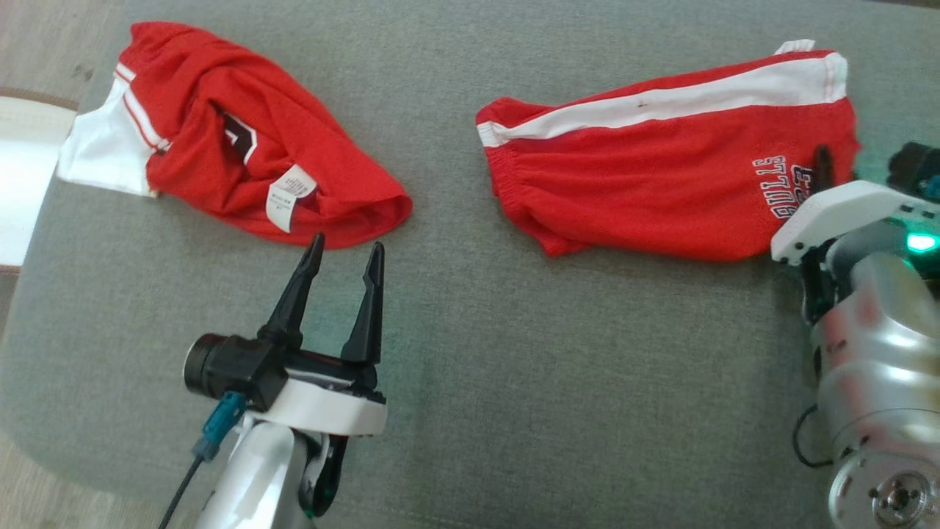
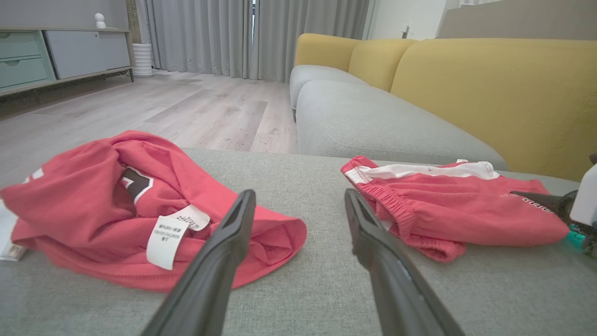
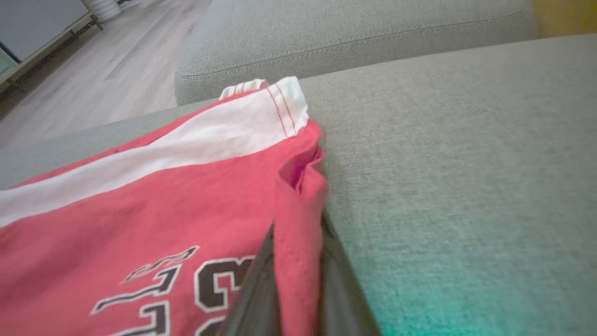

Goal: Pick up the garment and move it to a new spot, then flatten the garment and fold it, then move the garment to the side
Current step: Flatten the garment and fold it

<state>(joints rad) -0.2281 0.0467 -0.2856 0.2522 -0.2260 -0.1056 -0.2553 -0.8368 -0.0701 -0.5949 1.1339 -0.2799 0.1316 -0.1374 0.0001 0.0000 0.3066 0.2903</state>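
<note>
- Head view. Two red garments lie on a grey seat (image 1: 514,382). The shorts (image 1: 661,191) are flat at upper right, with a white stripe along the top edge and the waistband toward frame centre. A crumpled jersey (image 1: 242,147) sits at upper left, label up.
- The left gripper (image 1: 346,246) is at lower left, fingers apart with nothing between them. Its tips are just short of the jersey's hem, not touching.
- The right gripper (image 1: 822,169) is at the right edge, at the hem end of the shorts. One dark finger lies over the print; the other is hidden behind the wrist housing.
- Left wrist view. The left gripper (image 2: 298,198) is open over bare seat, with the jersey (image 2: 93,205) at left and the shorts (image 2: 457,214) at right. A yellow-backed sofa (image 2: 489,93) stands behind.
- Right wrist view. The right gripper (image 3: 298,224) is at bottom centre. Its fingers (image 3: 261,289) are nearly together with a fold of the shorts' hem pinched between them, so it is clamped on the shorts (image 3: 163,205).
- Progress, my reading: a grip is on, but the shorts rest on the seat, not lifted. The lift and carry are left to do.
- The shorts look flat, maybe doubled leg on leg. I cannot tell whether this is the first move or the last one aside.
- Hard to read: the bottom of the right wrist view is blurred and green-tinted, the fingertips are buried in cloth, and the print is cut off.
</note>
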